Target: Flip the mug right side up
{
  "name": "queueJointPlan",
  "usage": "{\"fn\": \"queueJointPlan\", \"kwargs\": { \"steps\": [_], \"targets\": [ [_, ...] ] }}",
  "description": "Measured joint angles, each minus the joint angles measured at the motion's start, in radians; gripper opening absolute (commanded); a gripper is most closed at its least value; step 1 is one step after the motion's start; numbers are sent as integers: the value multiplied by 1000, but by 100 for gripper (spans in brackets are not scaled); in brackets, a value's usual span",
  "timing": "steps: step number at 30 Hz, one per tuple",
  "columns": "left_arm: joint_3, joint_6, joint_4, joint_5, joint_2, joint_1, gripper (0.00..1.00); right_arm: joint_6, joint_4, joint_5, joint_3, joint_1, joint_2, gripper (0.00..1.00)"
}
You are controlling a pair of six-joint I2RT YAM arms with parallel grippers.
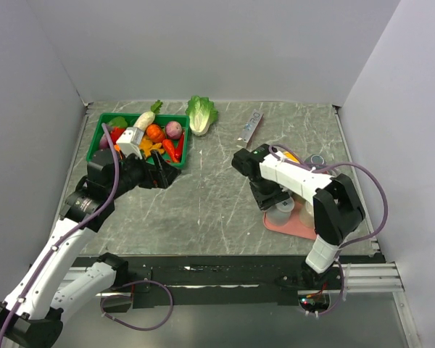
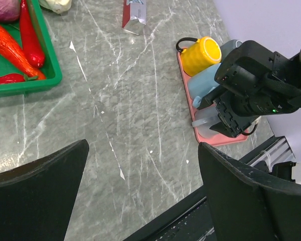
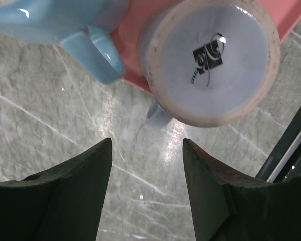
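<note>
The upside-down pale mug [image 3: 210, 60] stands on its rim at the near corner of the pink mat [image 3: 133, 60], its base with a printed logo facing up and its handle [image 3: 158, 114] over the table. It also shows in the top view [image 1: 279, 214] and in the left wrist view [image 2: 205, 124]. My right gripper [image 3: 146, 145] is open and empty just above and beside it, fingers apart from the handle; in the top view the right gripper [image 1: 274, 197] hovers over the mat. My left gripper [image 2: 143, 150] is open and empty, near the green tray in the top view [image 1: 159, 174].
A light blue mug [image 3: 65, 20] and a yellow mug [image 2: 203, 54] lie on the same mat. A green tray [image 1: 105, 123] of vegetables, a cabbage [image 1: 201, 114] and a silver packet [image 1: 251, 125] sit at the back. The table's front edge is close to the mat.
</note>
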Motion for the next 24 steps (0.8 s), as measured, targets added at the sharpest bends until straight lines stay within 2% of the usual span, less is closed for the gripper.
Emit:
{"fn": "queueJointPlan", "kwargs": {
  "steps": [24],
  "targets": [
    [-16,0,-5,-13,-12,0,96,15,1,35,-60,-10,48,59]
  ]
}}
